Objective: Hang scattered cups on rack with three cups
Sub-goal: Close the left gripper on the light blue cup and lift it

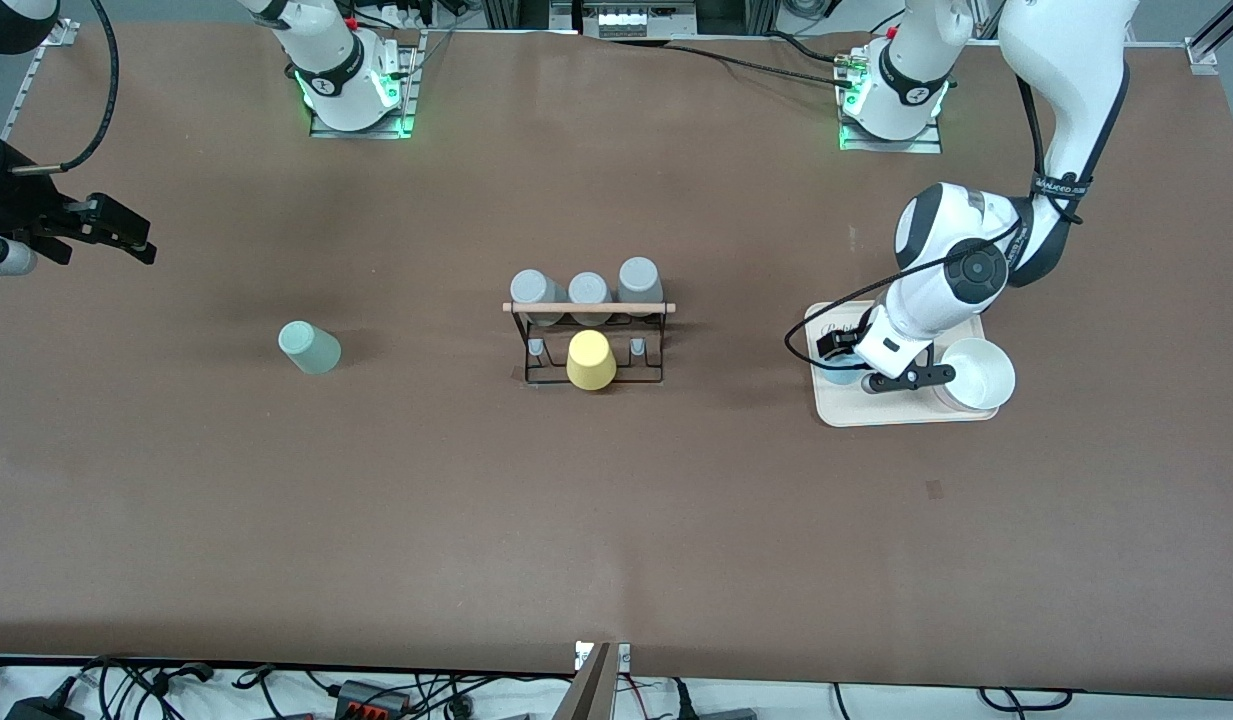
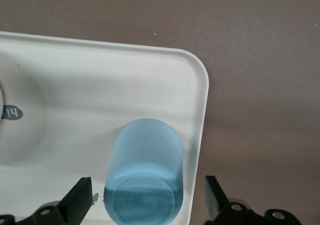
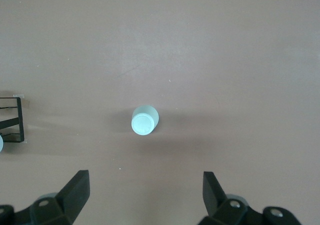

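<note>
The light blue cup (image 2: 145,177) stands upside down near a corner of the beige tray (image 2: 100,85). My left gripper (image 2: 150,197) is open and low over it, one finger on each side, with a gap to both. In the front view the left gripper (image 1: 844,368) hides most of that cup (image 1: 836,375). The mint green cup (image 1: 309,347) lies on the table toward the right arm's end. My right gripper (image 1: 126,232) is open and empty, high above that end. Its wrist view shows the mint cup (image 3: 145,120) past the right gripper (image 3: 145,185). The black wire rack (image 1: 588,340) stands mid-table.
The rack holds three grey cups (image 1: 588,290) by its wooden rod (image 1: 588,307) and a yellow cup (image 1: 590,360) on its nearer side. A white bowl (image 1: 976,375) sits on the tray (image 1: 911,412). The rack's edge (image 3: 12,120) shows in the right wrist view.
</note>
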Tool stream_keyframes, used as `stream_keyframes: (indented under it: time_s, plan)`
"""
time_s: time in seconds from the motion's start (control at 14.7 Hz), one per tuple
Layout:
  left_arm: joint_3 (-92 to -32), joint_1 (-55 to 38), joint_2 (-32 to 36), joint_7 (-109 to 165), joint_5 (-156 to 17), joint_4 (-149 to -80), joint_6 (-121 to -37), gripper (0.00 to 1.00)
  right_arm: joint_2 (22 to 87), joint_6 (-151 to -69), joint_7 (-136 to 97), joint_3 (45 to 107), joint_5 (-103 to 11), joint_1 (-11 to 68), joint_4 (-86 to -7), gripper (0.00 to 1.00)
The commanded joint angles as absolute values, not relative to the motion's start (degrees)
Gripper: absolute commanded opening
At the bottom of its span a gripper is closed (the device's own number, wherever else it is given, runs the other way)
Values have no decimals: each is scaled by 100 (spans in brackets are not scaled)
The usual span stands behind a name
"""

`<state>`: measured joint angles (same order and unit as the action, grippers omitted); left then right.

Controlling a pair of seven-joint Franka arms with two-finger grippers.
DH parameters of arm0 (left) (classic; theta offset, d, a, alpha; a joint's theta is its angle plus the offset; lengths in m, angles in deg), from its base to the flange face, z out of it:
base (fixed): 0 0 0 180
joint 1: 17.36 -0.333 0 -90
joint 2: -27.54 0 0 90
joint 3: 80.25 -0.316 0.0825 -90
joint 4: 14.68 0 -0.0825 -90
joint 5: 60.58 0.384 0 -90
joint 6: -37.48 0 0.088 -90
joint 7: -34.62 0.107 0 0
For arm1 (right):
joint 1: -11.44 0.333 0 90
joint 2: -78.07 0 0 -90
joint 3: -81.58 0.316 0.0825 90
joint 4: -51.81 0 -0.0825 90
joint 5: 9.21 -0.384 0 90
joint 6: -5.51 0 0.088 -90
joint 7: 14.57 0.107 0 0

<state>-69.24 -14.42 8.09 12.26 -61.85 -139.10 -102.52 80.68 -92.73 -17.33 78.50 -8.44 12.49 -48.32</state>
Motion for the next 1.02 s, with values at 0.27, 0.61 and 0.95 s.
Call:
stream_keyframes:
  time_s: [0.27, 0.61, 0.95]
  plan:
    - [-6935, -1437, 891, 1265, -6217, -13896, -10087, 55, 8088, -9232, -1729, 7833, -825, 1249, -4856, 100]
    - [-6926, -1463, 873, 1203, -6225, -12800, -9121, 47, 8071, -9240, -1729, 7833, -825, 1240, -4856, 100]
    - [-6856, -1157, 864, 214, -6296, -11675, -8207, 47, 7904, -9223, -1729, 7868, -869, 1293, -4838, 100]
